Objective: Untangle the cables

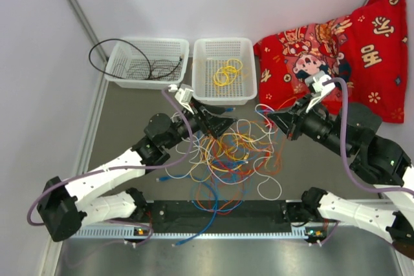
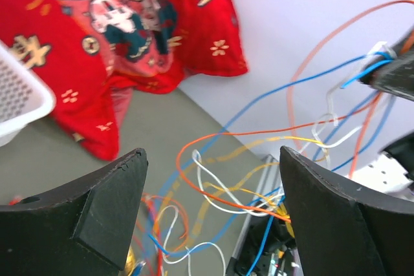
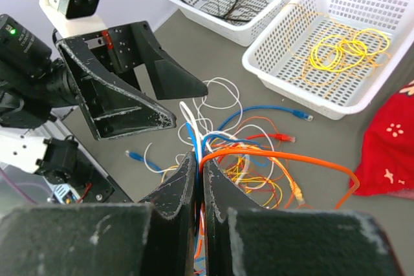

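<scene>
Your right gripper [image 3: 198,159] has its fingers pressed together on a few strands of the cables [image 1: 233,156]. White, blue and orange wires run up into the seam. It holds them raised off the pile, which I read as a way to pull those strands taut and apart from the rest.

Your left gripper [image 1: 223,121] faces it from the left, its fingers spread wide with nothing between them. In its own view the raised strands cross ahead of the gap, so it looks placed to take one.

The tangle lies on the grey table [image 1: 129,117] at the centre of the overhead view, between the two grippers and above the arm bases.

Two white mesh baskets sit at the top of that view. The left basket [image 1: 146,84] holds black cable [image 1: 139,66], with one loop hanging out past its upper-left rim. The right basket [image 1: 224,100] holds a small bunch of yellow cables [image 1: 226,72]. That suggests freed cables go in by colour.

A red printed cloth [image 1: 352,50] lies at the upper right, clear of the pile.
</scene>
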### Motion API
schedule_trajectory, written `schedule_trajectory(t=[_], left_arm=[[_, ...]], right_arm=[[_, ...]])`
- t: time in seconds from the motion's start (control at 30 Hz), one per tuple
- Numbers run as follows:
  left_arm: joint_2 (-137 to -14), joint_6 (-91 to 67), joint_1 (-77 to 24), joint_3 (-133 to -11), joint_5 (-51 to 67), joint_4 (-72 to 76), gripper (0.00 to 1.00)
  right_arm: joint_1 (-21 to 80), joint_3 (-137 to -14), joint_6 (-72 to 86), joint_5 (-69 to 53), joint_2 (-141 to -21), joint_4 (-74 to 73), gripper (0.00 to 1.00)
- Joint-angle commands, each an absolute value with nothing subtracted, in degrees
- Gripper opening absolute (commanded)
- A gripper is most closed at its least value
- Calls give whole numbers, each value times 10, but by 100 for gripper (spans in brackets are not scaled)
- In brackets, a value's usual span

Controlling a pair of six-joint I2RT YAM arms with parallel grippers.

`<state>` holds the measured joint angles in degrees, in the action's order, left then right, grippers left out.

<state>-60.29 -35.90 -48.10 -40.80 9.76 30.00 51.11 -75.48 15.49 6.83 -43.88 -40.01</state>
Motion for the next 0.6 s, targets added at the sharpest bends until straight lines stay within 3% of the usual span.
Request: schedule_trajectory(t=[0.0, 0.2, 0.57], left_arm=[[-613, -364, -485, -407, 163, 406, 87], [-651, -358, -490, -403, 217, 475, 88], [-690, -261, -505, -420, 216, 459, 88]], right_arm=[[512, -771, 169, 52, -434, -388, 0], [512, -774, 178, 33, -439, -383, 0], [512, -795, 188, 19, -440, -390, 0]])
